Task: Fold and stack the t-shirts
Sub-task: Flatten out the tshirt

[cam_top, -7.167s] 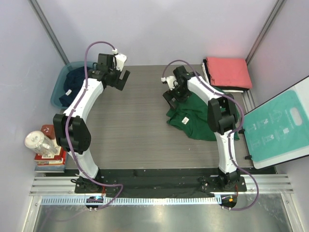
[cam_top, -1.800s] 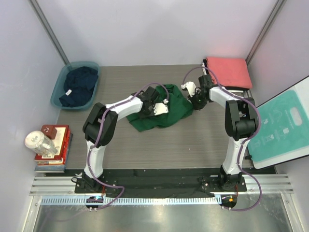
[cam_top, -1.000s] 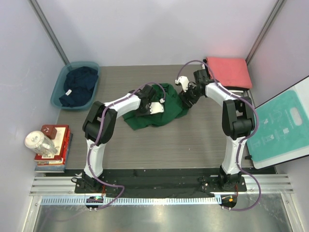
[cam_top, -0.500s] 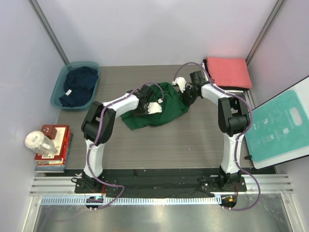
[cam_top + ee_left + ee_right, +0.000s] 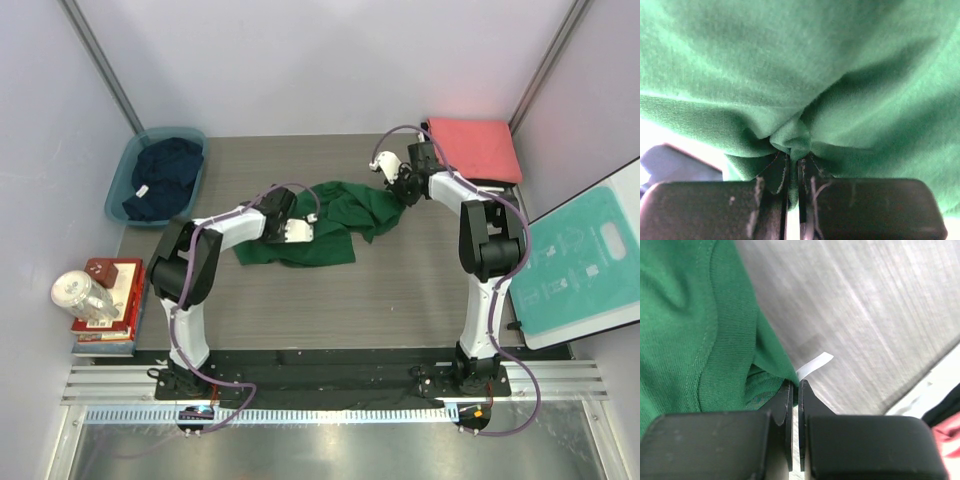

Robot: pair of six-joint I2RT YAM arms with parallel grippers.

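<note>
A dark green t-shirt (image 5: 335,222) lies stretched and rumpled across the middle of the table. My left gripper (image 5: 272,218) is shut on a bunched fold at its left side, and green cloth (image 5: 800,75) fills the left wrist view down to the pinched jaws. My right gripper (image 5: 397,190) is shut on the shirt's right edge (image 5: 775,367), where a white label (image 5: 814,365) pokes out. A navy t-shirt (image 5: 165,175) lies in the tub. The folded coral-red t-shirt (image 5: 476,148) tops a stack with black and white edges at the back right.
The teal tub (image 5: 120,185) stands at the back left. Books with a jar (image 5: 95,298) on them sit off the table's left edge. A teal-and-white board (image 5: 578,262) leans at the right. Grey walls close in the table.
My right gripper has shut on the shirt's right edge. The left gripper has pulled its fold leftward, so the green shirt is drawn out wider between the two arms.
</note>
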